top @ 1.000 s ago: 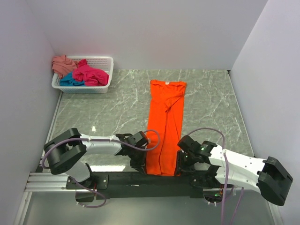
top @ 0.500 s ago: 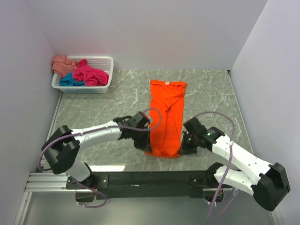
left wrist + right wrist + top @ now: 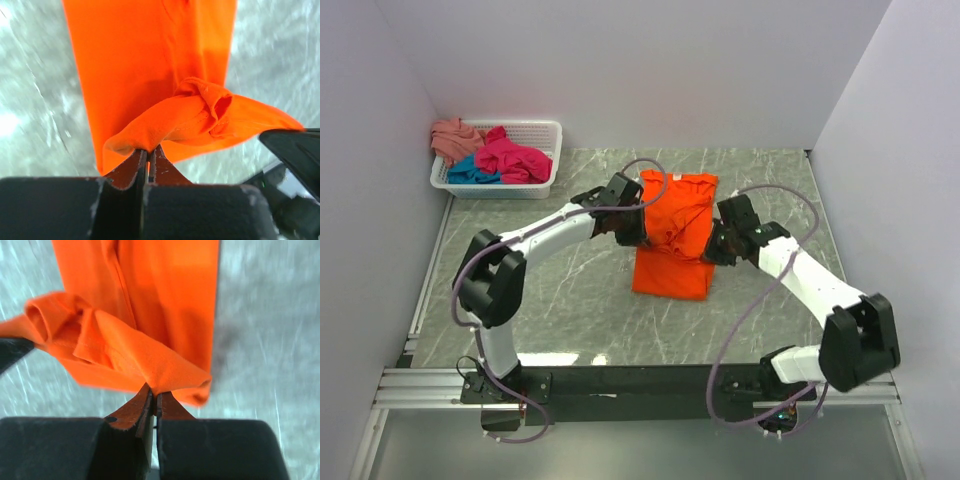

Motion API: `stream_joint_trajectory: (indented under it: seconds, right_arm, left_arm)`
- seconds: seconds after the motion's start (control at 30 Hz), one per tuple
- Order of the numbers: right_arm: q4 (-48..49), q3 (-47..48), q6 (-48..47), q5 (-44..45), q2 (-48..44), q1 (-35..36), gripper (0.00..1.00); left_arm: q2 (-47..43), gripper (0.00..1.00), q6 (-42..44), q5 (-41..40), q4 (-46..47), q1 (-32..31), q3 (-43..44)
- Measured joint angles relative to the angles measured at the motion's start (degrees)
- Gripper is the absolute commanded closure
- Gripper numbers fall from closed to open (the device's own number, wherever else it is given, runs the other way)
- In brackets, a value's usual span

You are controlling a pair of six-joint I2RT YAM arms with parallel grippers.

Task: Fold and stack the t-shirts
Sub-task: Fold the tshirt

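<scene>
Mid-table toward 12 o'clock: orange t-shirt (image 3: 670, 272) half-folded, hem end raised. Left gripper (image 3: 148, 156) at its 9 o'clock edge and right gripper (image 3: 154, 397) at 3 o'clock each pinch a hem corner tight. Cloth looks light and limp, sagging between grips; hold corners, keep taut.

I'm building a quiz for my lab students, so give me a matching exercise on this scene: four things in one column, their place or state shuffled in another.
Column one:
1. orange t-shirt
2. magenta-pink t-shirt
3. salmon-pink t-shirt
4. left gripper

Column two:
A. draped over the left rim of the basket
B. shut on orange cloth
C. partly folded over on the table
D. piled in the basket's middle

Pairs: 1-C, 2-D, 3-A, 4-B
</scene>
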Motion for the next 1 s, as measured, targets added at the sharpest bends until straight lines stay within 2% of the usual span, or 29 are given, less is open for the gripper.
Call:
stream_joint_trajectory:
  seconds: [0.37,0.47,0.57,0.63,0.67,0.7,0.73,0.77,0.8,0.87,0.9,0.97,1.0]
  right_arm:
    - [5.73,9.33,-3.15,-2.38,15.32,-4.09,1.00]
    - [5.99,11.08,-3.23,-2.73,18.99,-4.46,0.96]
    - [6.23,12.68,-3.23,-3.15,21.90,-5.03,0.92]
    - [6.32,13.86,-3.06,-3.56,23.47,-5.55,0.81]
    - [6.32,14.45,-2.97,-3.72,24.09,-5.84,0.74]
    - [6.14,15.23,-2.91,-3.74,24.61,-6.10,0.63]
    - [6.10,15.96,-2.84,-3.72,25.11,-6.32,0.59]
    - [6.05,17.03,-3.02,-3.56,25.70,-6.54,0.55]
    - [6.23,17.99,-3.21,-3.56,26.23,-6.75,0.49]
    - [6.93,19.21,-3.21,-3.61,26.53,-7.13,0.41]
    - [7.06,19.50,-3.28,-3.72,26.47,-7.21,0.32]
    - [7.87,19.67,-3.61,-4.11,26.12,-7.32,0.31]
    - [8.17,19.41,-3.87,-4.39,25.75,-7.43,0.23]
  left_arm:
    - [9.27,1.00,3.28,-1.18,-0.63,2.51,8.94]
    - [10.32,0.99,3.69,-0.87,-0.63,3.06,9.88]
    - [12.37,0.94,4.50,-0.50,-1.20,3.85,12.11]
    - [14.69,0.86,5.20,-0.11,-1.40,4.42,14.53]
    - [15.67,0.69,5.60,0.15,-1.33,4.70,15.37]
    - [16.44,0.57,6.10,0.42,-1.20,4.87,15.91]
    - [17.18,0.44,6.51,0.87,-1.25,5.18,16.44]
    - [17.62,0.13,6.97,1.25,-1.22,5.46,16.83]
    - [17.94,0.01,7.23,1.81,-1.16,5.73,17.18]
    - [18.05,0.01,7.67,2.73,-0.66,6.08,17.88]
    - [18.05,0.01,7.74,3.15,-0.50,6.29,18.49]
    - [17.99,0.01,7.89,3.58,-0.09,6.58,19.96]
    - [17.73,0.01,7.98,3.58,0.48,6.64,20.31]
